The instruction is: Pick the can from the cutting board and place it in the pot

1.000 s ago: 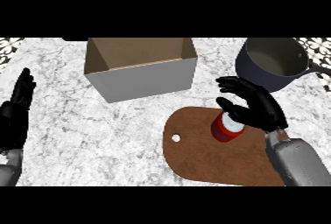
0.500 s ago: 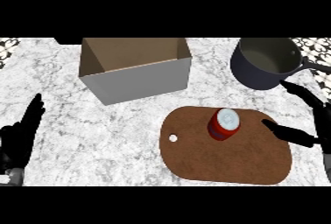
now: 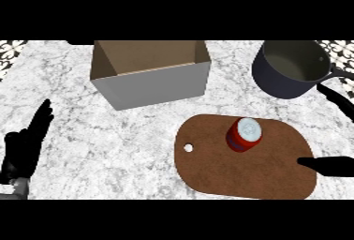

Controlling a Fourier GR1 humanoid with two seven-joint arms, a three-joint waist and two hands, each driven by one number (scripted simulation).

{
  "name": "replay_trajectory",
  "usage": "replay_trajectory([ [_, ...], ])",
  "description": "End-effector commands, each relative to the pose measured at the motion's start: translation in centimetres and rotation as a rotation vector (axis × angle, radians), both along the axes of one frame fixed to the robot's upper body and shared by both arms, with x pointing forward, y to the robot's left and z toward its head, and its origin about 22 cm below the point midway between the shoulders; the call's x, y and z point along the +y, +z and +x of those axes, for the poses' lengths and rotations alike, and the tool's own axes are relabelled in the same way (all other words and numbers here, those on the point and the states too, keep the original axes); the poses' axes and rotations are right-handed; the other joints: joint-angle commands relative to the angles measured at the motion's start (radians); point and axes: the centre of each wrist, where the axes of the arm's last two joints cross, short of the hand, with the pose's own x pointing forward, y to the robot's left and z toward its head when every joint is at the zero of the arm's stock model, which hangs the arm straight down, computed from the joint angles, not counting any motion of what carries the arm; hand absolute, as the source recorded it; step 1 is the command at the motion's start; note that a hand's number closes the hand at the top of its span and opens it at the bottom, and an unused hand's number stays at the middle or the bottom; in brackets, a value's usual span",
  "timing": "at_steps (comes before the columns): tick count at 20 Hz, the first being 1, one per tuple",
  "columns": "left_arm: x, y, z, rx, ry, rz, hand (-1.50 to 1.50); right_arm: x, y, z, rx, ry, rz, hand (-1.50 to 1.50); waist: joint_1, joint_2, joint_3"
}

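Head view only.

Can (image 3: 243, 135): red body, silver top, standing upright on the cutting board (image 3: 235, 176), in the board's upper middle. Nothing touches it.

Cutting board: brown, rounded, lying flat on the marble counter (image 3: 104, 140) at lower right. There's a small hole (image 3: 188, 148) near its left edge.

Pot (image 3: 275, 78): dark grey, at upper right, off the board and well apart from the can. Inside looks bare as far as I can see. Its handle runs off toward the right edge.

Cardboard box (image 3: 149, 75): open top, at upper centre-left, left of the pot and above the board. It isn't touching either.

Right hand (image 3: 330, 165): only partly in frame at the right edge. One dark digit reaches in over the board's right rim, right of the can and clear of it. A second digit shows higher up, just below the pot handle. The digits are spread wide apart and hold nothing.

Left hand (image 3: 24, 150): at the left edge, well apart from everything. Fingers are straight and pointing up, close together, resting and holding nothing. A bit of grey forearm shows below it at the bottom-left corner.
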Motion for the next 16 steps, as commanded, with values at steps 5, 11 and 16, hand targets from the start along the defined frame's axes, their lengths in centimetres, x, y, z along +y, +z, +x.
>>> replay_trajectory([
  [5, -0.3, 0.3, -0.3, -0.001, -0.033, 0.009, 0.0, 5.0, 4.8, 1.8, 0.267, 0.085, -0.227, -1.5, 0.024, 0.003, -0.001],
  [11, -2.6, -0.4, -0.5, -0.004, -0.046, -0.007, 0.0, 7.5, 5.1, 4.7, 0.554, 0.131, -0.391, -1.5, 0.044, 0.005, -0.001],
  [16, 0.4, 0.9, -0.4, 0.002, -0.024, -0.003, 0.0, 11.5, 5.9, 5.9, 0.674, 0.183, -0.417, -1.5, 0.023, 0.001, 0.0],
])
